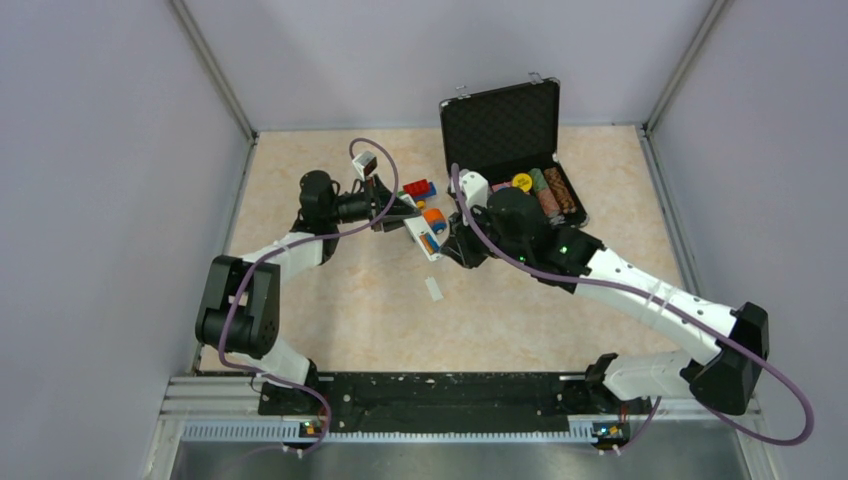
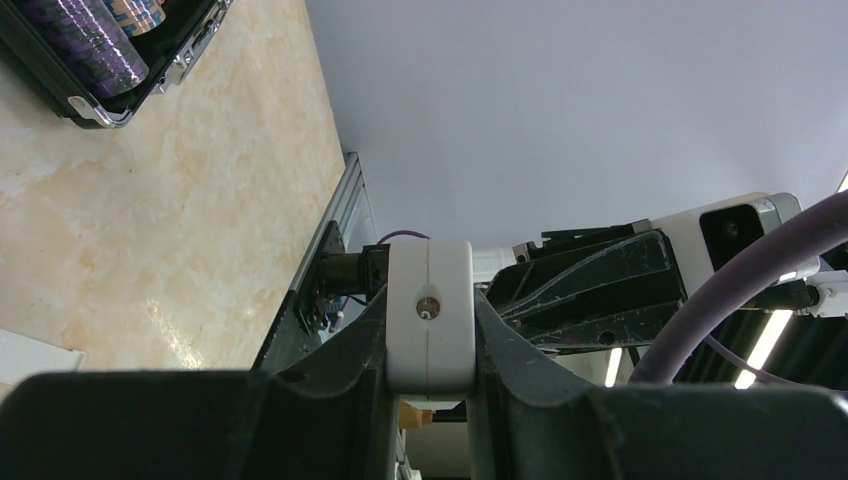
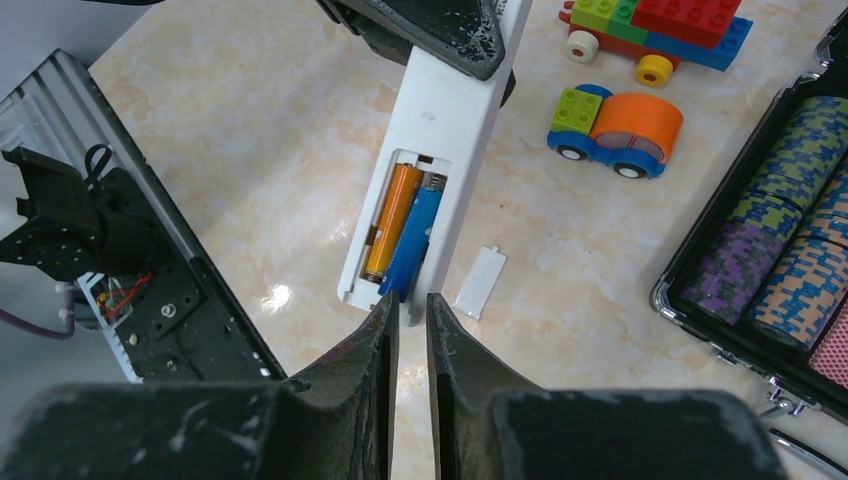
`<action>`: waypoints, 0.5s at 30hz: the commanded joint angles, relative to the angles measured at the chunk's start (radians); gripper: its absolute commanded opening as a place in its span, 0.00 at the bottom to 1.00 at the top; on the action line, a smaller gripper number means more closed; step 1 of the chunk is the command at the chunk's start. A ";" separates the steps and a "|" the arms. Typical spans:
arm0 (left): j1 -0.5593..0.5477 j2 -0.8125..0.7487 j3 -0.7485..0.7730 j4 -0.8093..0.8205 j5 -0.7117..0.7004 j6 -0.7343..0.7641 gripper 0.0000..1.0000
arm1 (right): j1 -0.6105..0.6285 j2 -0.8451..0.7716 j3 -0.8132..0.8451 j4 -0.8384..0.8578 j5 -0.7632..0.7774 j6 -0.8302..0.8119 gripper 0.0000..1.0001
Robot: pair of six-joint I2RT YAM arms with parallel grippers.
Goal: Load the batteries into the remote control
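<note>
My left gripper (image 1: pixel 398 218) is shut on one end of the white remote control (image 3: pixel 452 120) and holds it above the table; its end shows between the fingers in the left wrist view (image 2: pixel 430 320). The battery bay faces up and is open. The orange-brown battery (image 3: pixel 392 215) lies seated in it. The blue battery (image 3: pixel 414 235) lies slanted beside it, its near end over the bay's edge. My right gripper (image 3: pixel 408 300) is at that end, jaws almost together with nothing between them; the left fingertip (image 3: pixel 385 312) is at the blue battery's tip.
The small white cover piece (image 3: pixel 481 283) lies on the table beside the remote. Two colourful toy vehicles (image 3: pixel 615 125) stand beyond it. An open black case (image 1: pixel 510 130) with stacks of chips (image 3: pixel 770 260) is at the back right.
</note>
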 commanded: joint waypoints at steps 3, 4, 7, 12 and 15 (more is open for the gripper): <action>-0.005 -0.044 0.026 0.044 0.005 -0.014 0.00 | -0.003 0.018 0.015 0.043 0.012 0.003 0.14; -0.006 -0.046 0.023 0.045 0.006 -0.015 0.00 | -0.004 0.019 0.015 0.045 0.017 0.005 0.14; -0.010 -0.049 0.021 0.045 0.011 -0.014 0.00 | -0.003 0.026 0.013 0.050 0.022 0.012 0.13; -0.014 -0.060 0.016 0.044 0.018 -0.004 0.00 | -0.003 0.039 0.013 0.055 0.043 0.028 0.12; -0.015 -0.066 0.012 0.041 0.024 0.002 0.00 | -0.003 0.050 0.013 0.054 0.067 0.040 0.12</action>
